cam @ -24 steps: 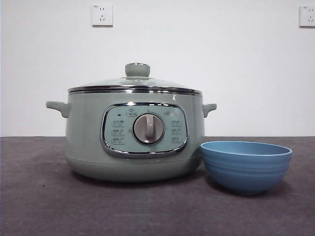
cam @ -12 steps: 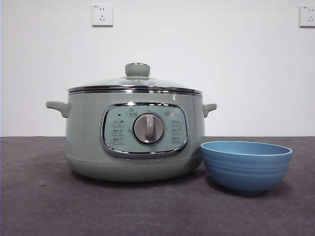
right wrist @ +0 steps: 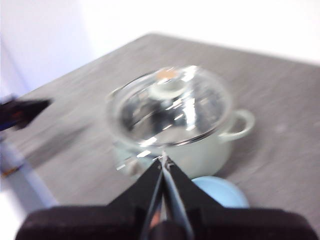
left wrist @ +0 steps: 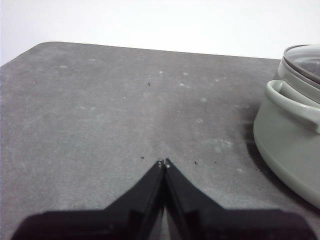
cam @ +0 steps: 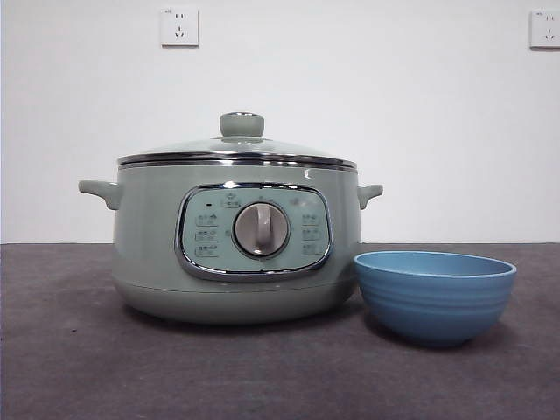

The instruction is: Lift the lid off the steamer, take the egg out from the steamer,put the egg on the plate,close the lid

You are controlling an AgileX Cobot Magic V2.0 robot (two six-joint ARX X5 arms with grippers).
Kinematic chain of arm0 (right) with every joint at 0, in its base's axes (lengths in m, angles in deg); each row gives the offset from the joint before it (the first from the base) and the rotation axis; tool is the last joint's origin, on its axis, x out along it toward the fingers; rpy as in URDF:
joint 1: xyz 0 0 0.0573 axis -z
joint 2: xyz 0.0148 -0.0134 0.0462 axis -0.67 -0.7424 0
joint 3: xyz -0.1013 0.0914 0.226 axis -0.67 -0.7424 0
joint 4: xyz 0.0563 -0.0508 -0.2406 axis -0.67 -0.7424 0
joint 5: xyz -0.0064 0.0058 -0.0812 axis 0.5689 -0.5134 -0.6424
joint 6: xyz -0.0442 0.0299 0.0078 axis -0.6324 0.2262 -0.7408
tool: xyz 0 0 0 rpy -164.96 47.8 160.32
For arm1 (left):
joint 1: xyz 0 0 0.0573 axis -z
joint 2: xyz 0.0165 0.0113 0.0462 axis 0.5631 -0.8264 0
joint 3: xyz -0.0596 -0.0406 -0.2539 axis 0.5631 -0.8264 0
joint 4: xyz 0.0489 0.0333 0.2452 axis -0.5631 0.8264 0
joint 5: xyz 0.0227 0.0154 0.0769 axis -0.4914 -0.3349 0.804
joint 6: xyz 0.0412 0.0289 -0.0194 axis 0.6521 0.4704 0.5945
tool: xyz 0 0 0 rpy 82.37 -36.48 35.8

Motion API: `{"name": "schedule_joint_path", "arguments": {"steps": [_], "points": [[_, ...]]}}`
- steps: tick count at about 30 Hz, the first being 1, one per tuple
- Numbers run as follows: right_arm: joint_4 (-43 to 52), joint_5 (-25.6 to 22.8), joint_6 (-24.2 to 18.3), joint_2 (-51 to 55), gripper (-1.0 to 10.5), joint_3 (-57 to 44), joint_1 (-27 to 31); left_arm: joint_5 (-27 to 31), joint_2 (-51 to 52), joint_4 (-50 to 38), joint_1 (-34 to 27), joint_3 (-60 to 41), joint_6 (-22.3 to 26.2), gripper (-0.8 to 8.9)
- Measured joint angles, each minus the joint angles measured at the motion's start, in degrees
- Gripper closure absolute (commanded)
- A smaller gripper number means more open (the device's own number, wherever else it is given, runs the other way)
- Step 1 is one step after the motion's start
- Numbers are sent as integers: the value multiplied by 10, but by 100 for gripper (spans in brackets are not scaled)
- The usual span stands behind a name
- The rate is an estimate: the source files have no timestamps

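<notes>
The pale sage-green steamer (cam: 236, 254) stands on the dark table with its glass lid (cam: 238, 150) closed on it. The lid's green knob (cam: 241, 124) is free. The egg is hidden inside. A blue ribbed bowl (cam: 435, 294) sits right beside the steamer. My left gripper (left wrist: 164, 163) is shut and empty, low over bare table, off to the side of the steamer (left wrist: 292, 130). My right gripper (right wrist: 163, 159) is shut and empty, high up in front of the steamer (right wrist: 177, 117); that view is blurred. The bowl (right wrist: 220, 192) shows below it. No gripper shows in the front view.
Two wall sockets (cam: 179, 26) are on the white wall behind. The table's rounded far corner (left wrist: 45, 45) shows in the left wrist view. The other arm (right wrist: 22, 110) shows as a dark shape at the edge of the right wrist view.
The front view has shifted very slightly to the left. The steamer, lid and bowl stand as before.
</notes>
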Motion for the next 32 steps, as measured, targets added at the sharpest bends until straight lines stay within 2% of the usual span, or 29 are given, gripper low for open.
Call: {"name": "schedule_joint_path", "arguments": {"steps": [7,10,17,23,32], "points": [[214,-4,3,113,945,-202,91,0,0,0,0,0,0,816],[259,-42,4,154,945,-264,113,0,0,0,0,0,0,816],[264,-147,16,221,945,-374,134,0,0,0,0,0,0,816],[264,-151,49,267,945,-439,136,0,0,0,0,0,0,816],[254,-167,70,268,945,-440,137,0,0,0,0,0,0,816]]}}
